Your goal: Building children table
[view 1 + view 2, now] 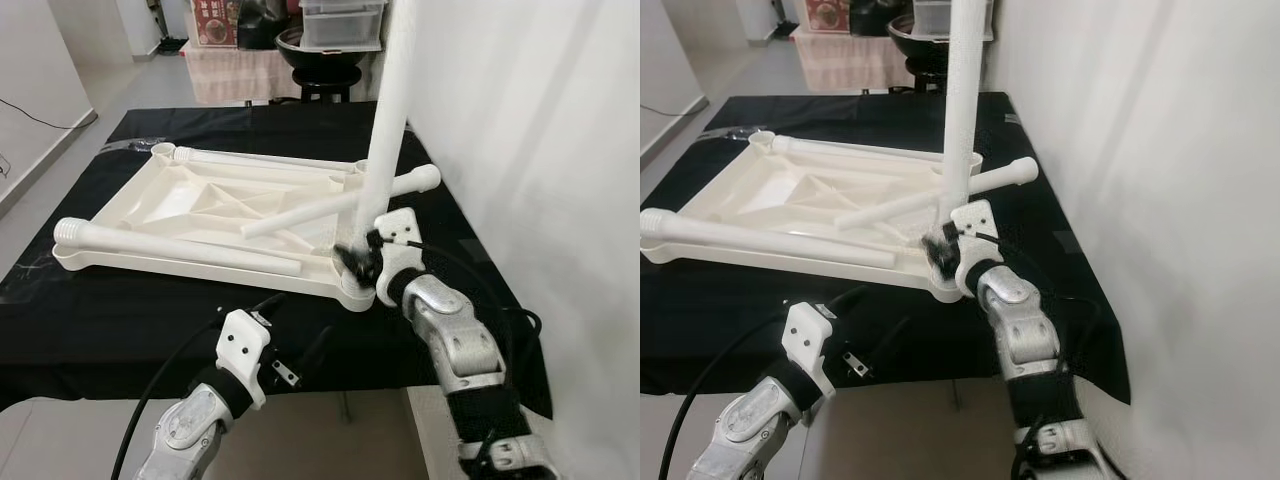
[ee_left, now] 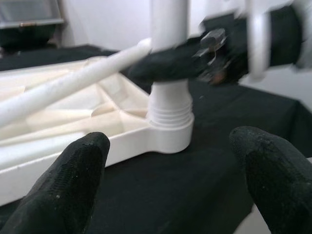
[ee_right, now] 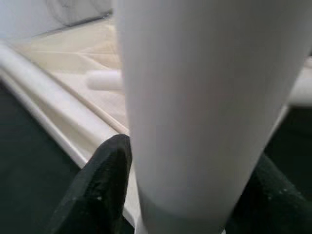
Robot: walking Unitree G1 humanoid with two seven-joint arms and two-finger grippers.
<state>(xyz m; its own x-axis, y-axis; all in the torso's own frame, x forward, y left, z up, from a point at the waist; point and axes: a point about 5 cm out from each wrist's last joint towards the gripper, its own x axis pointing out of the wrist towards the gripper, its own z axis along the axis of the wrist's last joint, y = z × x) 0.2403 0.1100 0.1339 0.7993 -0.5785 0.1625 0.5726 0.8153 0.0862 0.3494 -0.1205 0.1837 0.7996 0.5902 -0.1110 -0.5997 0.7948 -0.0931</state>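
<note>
Right gripper clenching upright white leg near its base, fingers wrapping both sides. Leg standing in near corner socket of upturned white tabletop, the corner nearest wall. Tabletop lying on black-covered desk. Three loose legs resting across tabletop. Left gripper hovering released at desk's near edge, just short of tabletop, fingers spread, pointing toward socket.
</note>
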